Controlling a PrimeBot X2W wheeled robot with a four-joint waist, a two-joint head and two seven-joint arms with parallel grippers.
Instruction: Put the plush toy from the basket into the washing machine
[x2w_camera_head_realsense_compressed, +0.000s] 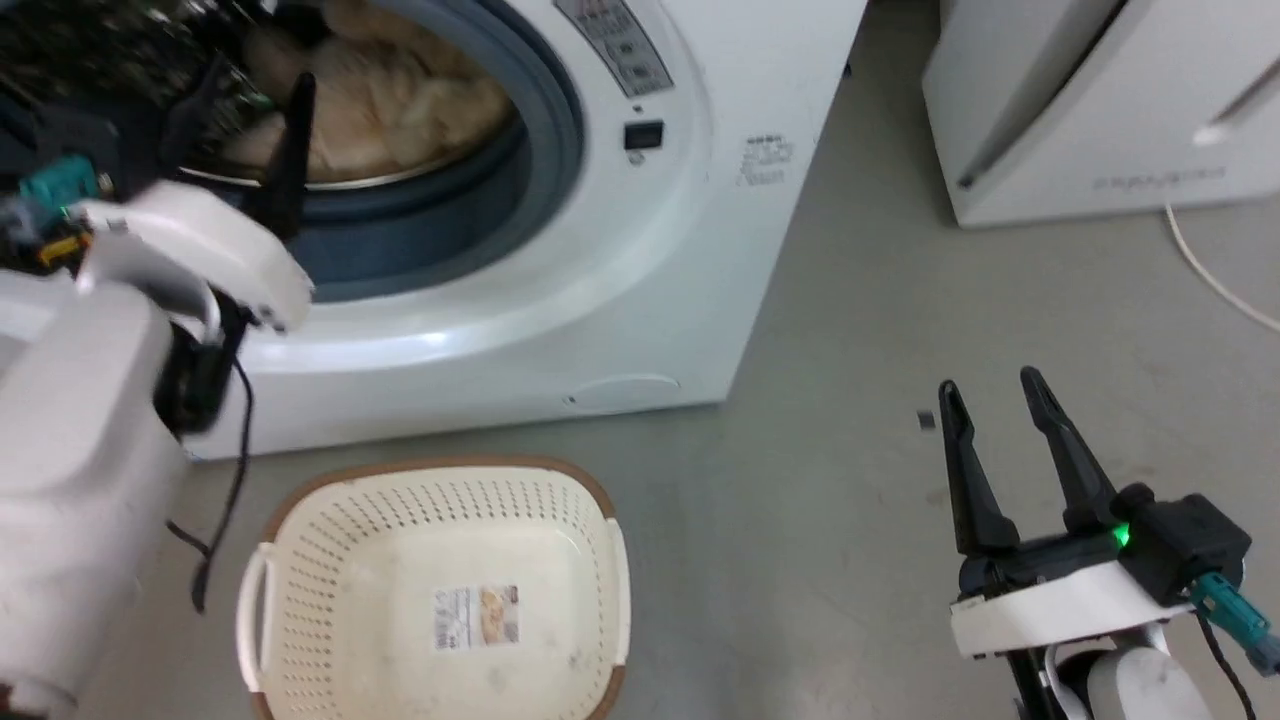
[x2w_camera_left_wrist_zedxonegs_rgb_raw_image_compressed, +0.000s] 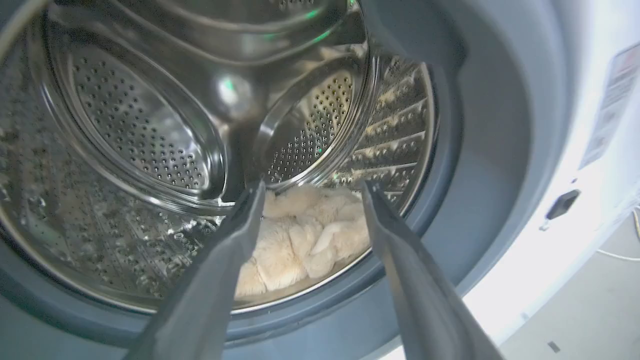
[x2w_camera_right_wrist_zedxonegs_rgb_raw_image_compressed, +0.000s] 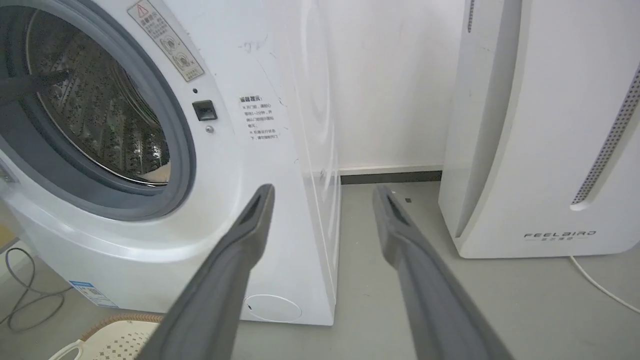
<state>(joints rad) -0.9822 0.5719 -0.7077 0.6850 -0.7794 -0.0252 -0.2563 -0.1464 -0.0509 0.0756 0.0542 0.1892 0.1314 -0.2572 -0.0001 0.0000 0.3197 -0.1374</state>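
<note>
Left end effector (x2w_camera_left_wrist_zedxonegs_rgb_raw_image_compressed: 312, 186) gaping, empty, at washing machine (x2w_camera_head_realsense_compressed: 640, 300) mouth, head view upper left; plush toy (x2w_camera_left_wrist_zedxonegs_rgb_raw_image_compressed: 300, 235) inside, apparently released. Right end effector (x2w_camera_head_realsense_compressed: 990, 395) parted, idle, lower right.

One white front-loading washing machine (x2w_camera_head_realsense_compressed: 620, 300); one shaggy cream plush toy (x2w_camera_head_realsense_compressed: 400, 110); one cream perforated plastic basket (x2w_camera_head_realsense_compressed: 430, 466) bearing one sticker (x2w_camera_head_realsense_compressed: 477, 617); one white FEELBIRD appliance (x2w_camera_head_realsense_compressed: 1100, 100); two robot hands, left hand (x2w_camera_left_wrist_zedxonegs_rgb_raw_image_compressed: 312, 187) and right hand (x2w_camera_head_realsense_compressed: 990, 385), each with two long dark fingers (x2w_camera_head_realsense_compressed: 975, 490); one white floor cable (x2w_camera_head_realsense_compressed: 1210, 275).
</note>
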